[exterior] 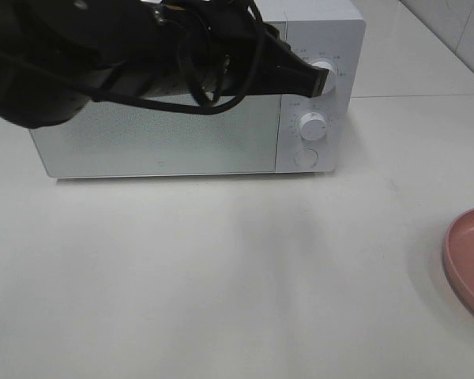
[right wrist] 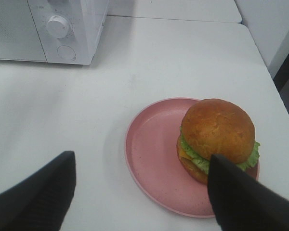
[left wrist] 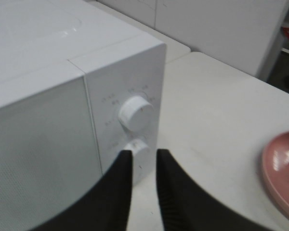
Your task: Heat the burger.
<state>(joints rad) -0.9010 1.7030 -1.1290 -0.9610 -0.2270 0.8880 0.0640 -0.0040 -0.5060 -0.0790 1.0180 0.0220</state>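
Note:
The burger (right wrist: 216, 132), a golden-brown bun over green lettuce, sits on the right side of a pink plate (right wrist: 149, 149) in the right wrist view. It is out of the exterior high view. My right gripper (right wrist: 140, 158) hangs wide open above the plate, and one finger (right wrist: 241, 197) overlaps the burger's near edge in the picture. The left arm reaches across the white microwave (exterior: 182, 134), whose door is shut. My left gripper (left wrist: 143, 161) is at the control panel by the knobs (left wrist: 136, 112), its fingers a narrow gap apart with nothing gripped.
Only the pink plate's rim (exterior: 468, 264) shows at the right edge of the exterior high view. Below the upper dial are a lower knob (exterior: 312, 125) and a round button (exterior: 306, 157). The white tabletop (exterior: 221, 276) lies in front of the microwave.

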